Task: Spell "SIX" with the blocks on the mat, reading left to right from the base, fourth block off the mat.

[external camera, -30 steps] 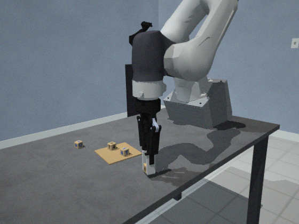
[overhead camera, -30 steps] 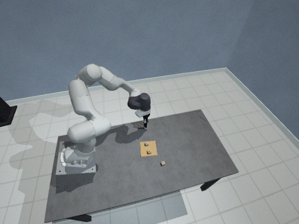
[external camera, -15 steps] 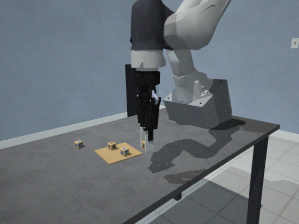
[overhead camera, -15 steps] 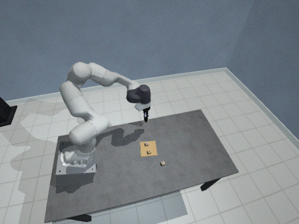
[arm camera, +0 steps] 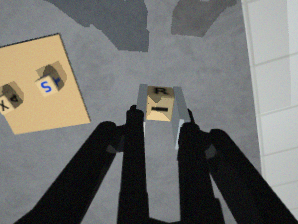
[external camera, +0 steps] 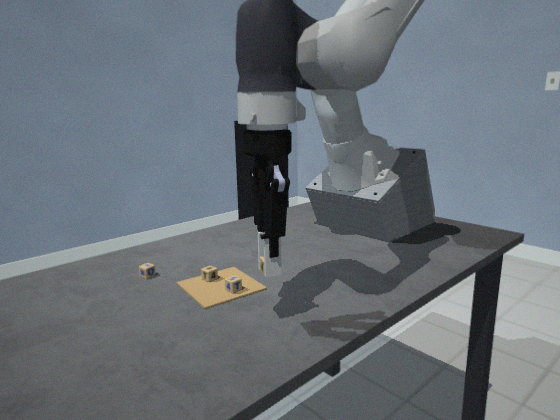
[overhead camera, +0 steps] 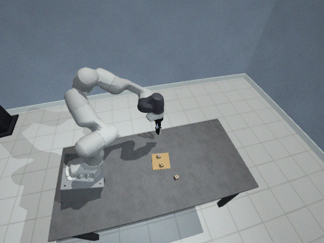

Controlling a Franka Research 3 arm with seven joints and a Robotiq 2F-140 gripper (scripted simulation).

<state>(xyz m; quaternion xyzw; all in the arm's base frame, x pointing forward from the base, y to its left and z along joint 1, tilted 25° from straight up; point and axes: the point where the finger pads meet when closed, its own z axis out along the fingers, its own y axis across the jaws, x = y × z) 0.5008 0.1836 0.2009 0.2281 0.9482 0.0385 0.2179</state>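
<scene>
My gripper (arm camera: pixel 159 97) is shut on a wooden letter block (arm camera: pixel 160 103) that shows an R on one face and a single bar on another. It hangs above the table beside the tan mat (overhead camera: pixel 161 161), on the mat's far side in the top view (overhead camera: pixel 157 131) and to its right in the exterior view (external camera: pixel 267 262). Two blocks lie on the mat. The S block (arm camera: pixel 50 82) (overhead camera: pixel 158 156) is the one nearer the gripper. The X block (arm camera: pixel 11 97) (overhead camera: pixel 161 165) lies beside it. A fourth block (overhead camera: pixel 176 177) lies on the table off the mat.
The robot base (overhead camera: pixel 82 173) stands at the table's left end in the top view. The table's back edge (overhead camera: pixel 173 125) is close behind the gripper. The arm's shadow (overhead camera: pixel 133 148) falls between the base and the mat.
</scene>
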